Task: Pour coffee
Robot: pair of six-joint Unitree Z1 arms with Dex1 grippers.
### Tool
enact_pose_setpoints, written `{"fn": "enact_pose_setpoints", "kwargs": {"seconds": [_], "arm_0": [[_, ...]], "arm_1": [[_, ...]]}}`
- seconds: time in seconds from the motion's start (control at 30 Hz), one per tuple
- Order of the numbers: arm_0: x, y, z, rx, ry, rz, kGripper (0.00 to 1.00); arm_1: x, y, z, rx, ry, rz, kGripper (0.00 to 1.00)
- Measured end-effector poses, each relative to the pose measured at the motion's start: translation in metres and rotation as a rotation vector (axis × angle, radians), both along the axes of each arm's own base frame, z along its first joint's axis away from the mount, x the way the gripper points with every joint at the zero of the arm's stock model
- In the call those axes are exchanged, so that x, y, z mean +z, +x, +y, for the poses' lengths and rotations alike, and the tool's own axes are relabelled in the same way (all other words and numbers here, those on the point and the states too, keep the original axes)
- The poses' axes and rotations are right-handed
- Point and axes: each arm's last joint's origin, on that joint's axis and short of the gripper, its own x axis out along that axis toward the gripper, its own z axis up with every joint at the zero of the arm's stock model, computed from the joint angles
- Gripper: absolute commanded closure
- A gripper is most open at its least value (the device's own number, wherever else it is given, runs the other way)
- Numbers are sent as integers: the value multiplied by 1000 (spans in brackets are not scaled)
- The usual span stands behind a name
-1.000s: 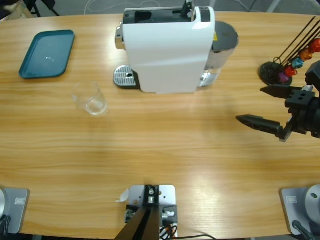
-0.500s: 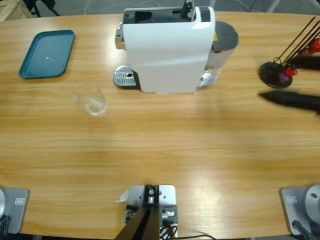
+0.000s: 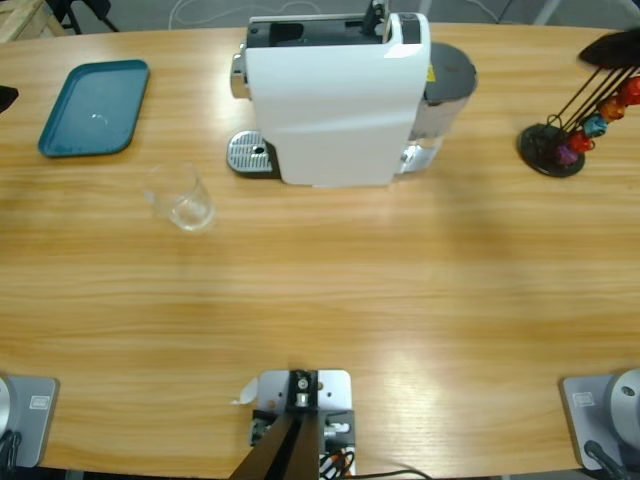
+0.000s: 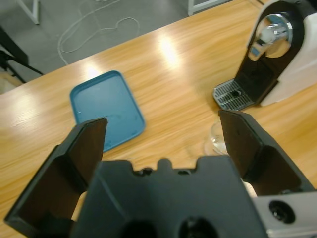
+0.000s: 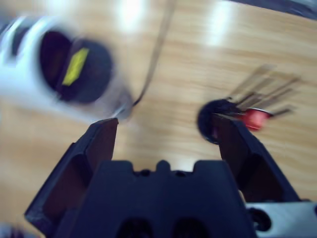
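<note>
The left tool [image 4: 161, 134] is spread wide and empty, raised over the bench [image 3: 330, 290] near its left end, and the right tool [image 5: 163, 131] is likewise released and holding nothing, up over the far right end. Judging by this, the task is at its very start: neither arm has closed on anything.

To the right of the left tool lies the clear glass [image 4: 218, 141], just beside the drip grate of the white coffee machine [image 4: 277, 49]. Any coffee in it is too faint to tell. The next move probably calls for the left tool to come down around the glass.

The left wrist view shows the machine's chrome spout; the high view shows the machine's top and side. Nearer the left tool lies the teal tray [image 3: 95, 107]. The right wrist view looks down on the capsule stand [image 5: 218, 119].
</note>
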Motion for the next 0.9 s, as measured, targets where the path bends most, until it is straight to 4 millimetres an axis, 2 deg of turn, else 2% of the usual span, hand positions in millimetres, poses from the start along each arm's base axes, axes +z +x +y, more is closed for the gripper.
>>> {"fn": "enact_pose_setpoints", "kwargs": {"seconds": [0.17, 0.3, 0.43, 0.63, 0.9], "arm_0": [[0, 1, 1, 15, 5, -8, 27], [-1, 1, 1, 17, 7, -7, 27], [-2, 2, 0, 17, 11, -3, 27], [-2, 2, -1, 17, 14, 1, 27], [-5, 6, -3, 17, 17, 5, 27]], "arm_1": [[-17, -7, -13, -126, 66, -1, 230], [-38, -28, -23, -188, 64, -8, 230], [-51, -46, -30, -212, 53, -21, 230], [-57, -45, -30, -208, 53, -41, 230], [-60, -24, -36, -264, 41, -72, 232]]}}
